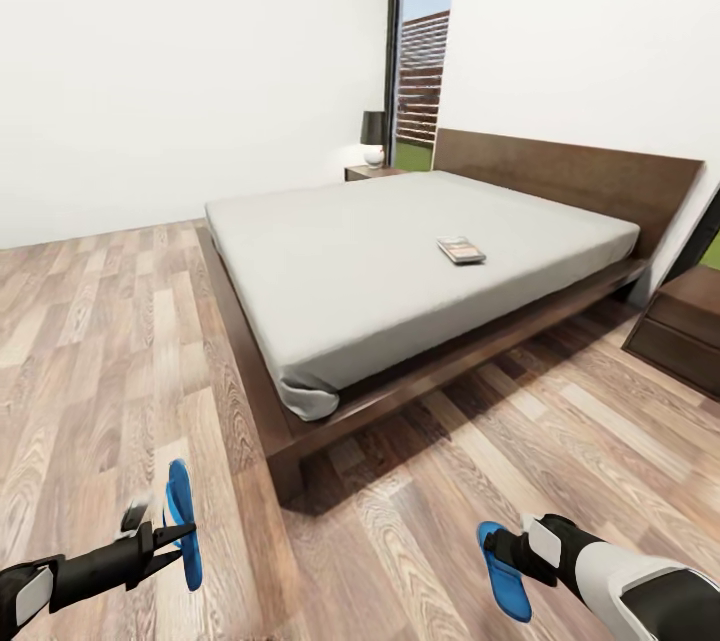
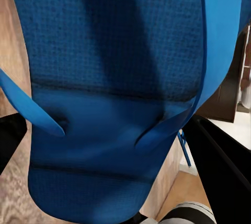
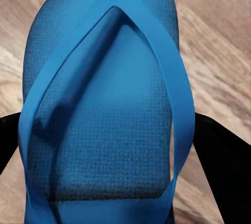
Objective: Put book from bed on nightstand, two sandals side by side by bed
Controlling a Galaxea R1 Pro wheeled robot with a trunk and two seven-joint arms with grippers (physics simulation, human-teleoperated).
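Observation:
The bed (image 1: 330, 391) with its pale mattress fills the middle of the head view, and the small pale book (image 1: 461, 250) lies on the mattress toward its right side. My left gripper (image 1: 172, 534) is shut on one blue sandal (image 1: 184, 521), held on edge above the floor; up close that sandal (image 2: 115, 77) shows between dark fingers (image 2: 225, 166). My right gripper (image 1: 510, 553) is shut on the other blue sandal (image 1: 503, 569), seen strap-side up and close as a sandal (image 3: 104, 109) over wood planks. One nightstand (image 1: 682, 326) stands right of the bed, another nightstand (image 1: 368, 172) at the far corner.
A dark-shaded lamp (image 1: 373, 138) sits on the far nightstand beside the tall window (image 1: 420, 41). White walls close off the back. Wood-plank floor (image 1: 100, 341) spreads wide to the left of the bed and in front of its near corner.

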